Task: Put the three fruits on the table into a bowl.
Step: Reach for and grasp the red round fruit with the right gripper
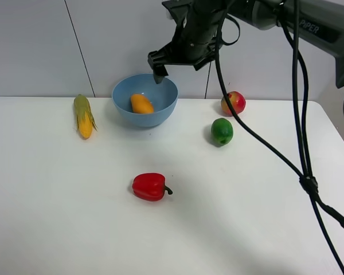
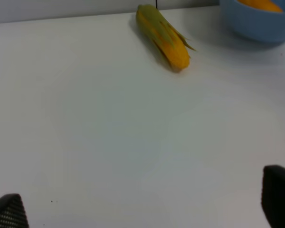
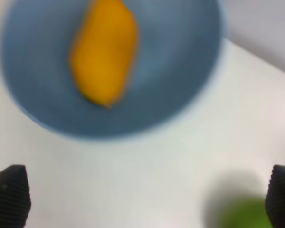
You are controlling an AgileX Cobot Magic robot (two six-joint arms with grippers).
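- Hanging above the far edge of the bowl [image 1: 166,98], in the upper middle of the high view, the right gripper [image 1: 180,64] has its two fingers wide apart. Nothing is between them.
- Just under it, the mango [image 1: 141,103] lies inside the blue bowl. That makes one fruit of three put away, and open fingers above it fit a fruit that was let go.
- To the right of the bowl, the lime [image 1: 222,131] sits on the white table [image 1: 74,200]. The apple [image 1: 233,103] is just behind it, closer to the wall. Neither touches the bowl.
- Both round fruits are on this arm's side, so it can reach them. The lime looks like the easy next pick.
- Round fruits can roll, so the fingers should close around the middle.
- The red pepper [image 1: 149,187] in the lower middle and the corn [image 1: 84,116] left of the bowl should stay where they are.
- The left gripper [image 2: 142,204] has its fingers apart and empty, waiting low over bare table near the corn.
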